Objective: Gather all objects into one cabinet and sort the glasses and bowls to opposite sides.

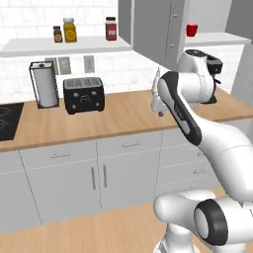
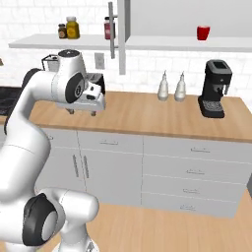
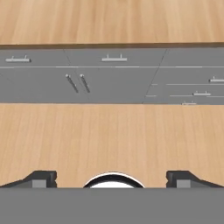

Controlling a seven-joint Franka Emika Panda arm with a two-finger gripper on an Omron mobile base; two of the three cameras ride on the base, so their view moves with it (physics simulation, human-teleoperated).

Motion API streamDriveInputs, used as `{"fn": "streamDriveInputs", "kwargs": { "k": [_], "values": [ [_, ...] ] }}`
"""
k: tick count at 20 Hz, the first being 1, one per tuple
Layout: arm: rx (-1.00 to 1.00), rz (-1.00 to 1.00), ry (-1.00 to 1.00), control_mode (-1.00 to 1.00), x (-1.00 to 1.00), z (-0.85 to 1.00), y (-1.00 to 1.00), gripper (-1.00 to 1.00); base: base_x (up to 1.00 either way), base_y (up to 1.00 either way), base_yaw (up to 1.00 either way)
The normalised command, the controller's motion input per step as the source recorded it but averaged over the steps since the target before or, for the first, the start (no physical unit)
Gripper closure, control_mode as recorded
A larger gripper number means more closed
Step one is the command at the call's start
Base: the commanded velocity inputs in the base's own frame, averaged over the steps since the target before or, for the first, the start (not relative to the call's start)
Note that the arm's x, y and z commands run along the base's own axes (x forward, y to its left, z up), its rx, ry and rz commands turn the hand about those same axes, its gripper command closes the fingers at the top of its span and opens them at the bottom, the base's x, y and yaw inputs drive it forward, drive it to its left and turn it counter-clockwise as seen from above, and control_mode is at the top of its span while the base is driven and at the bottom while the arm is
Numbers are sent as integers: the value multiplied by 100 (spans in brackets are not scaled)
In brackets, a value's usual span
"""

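A: Where is the red cup (image 2: pixel 203 33) sitting relative to the gripper (image 2: pixel 82 112) at this moment?

B: It is standing upright on the white shelf board (image 2: pixel 187 43) of the open cabinet (image 1: pixel 163 30), just beyond the grey door (image 2: pixel 120 34). In the right base view it is lying at about two o'clock from the gripper, well apart and much higher.

A: And which way is the gripper facing?

B: Downward. It is hanging out in front of the bench (image 2: pixel 147 115), looking down at the floor (image 3: pixel 109 135) and the drawer fronts, so I judge it is needing to swing up and toward the cup.

A: Is it carrying anything?

B: No. In the hand view its fingertips (image 3: pixel 41 178) are standing spread wide apart with nothing between them.

A: The bowl, mug and tumbler?

B: I am not able to place them.
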Motion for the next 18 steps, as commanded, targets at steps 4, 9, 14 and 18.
{"fn": "streamDriveInputs", "kwargs": {
  "k": [4,9,14,18],
  "values": [
    [0,0,0,100,0,0,0,-100,-94,-7,-6],
    [0,0,0,100,0,0,0,-100,-5,-84,0],
    [0,0,0,100,0,0,0,-100,1,-94,0],
    [0,0,0,100,0,0,0,-100,23,-48,0]
  ]
}}
